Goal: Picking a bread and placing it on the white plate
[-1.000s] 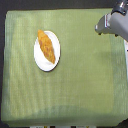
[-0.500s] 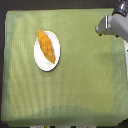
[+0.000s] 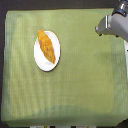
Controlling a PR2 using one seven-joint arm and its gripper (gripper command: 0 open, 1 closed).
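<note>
Looking across the exterior view, you see 1 arm only, and its gripper (image 3: 101, 30) sits at the upper part of the exterior view's right, over the far edge of the green cloth (image 3: 80, 80). The grey body of the arm runs off the frame behind it. You cannot tell whether the fingers are spread or pressed together; the tip is too small and blurred at this size. Nothing is visibly caught in it.

The bread (image 3: 46, 45) lies well apart from the gripper, off toward the exterior view's left and somewhat lower in the frame. It rests on the white plate (image 3: 39, 59), stretched diagonally across it, with 1 tapered end pointing to the upper left and the other to the lower right. Its golden-orange crust covers most of the plate's middle, and the upper end reaches about to the rim.

The plate itself sits flat on the green cloth, likewise well away from the gripper, with bare cloth between the 2. The cloth covers nearly the whole table, and a dark border (image 3: 2, 65) shows around its edges.
</note>
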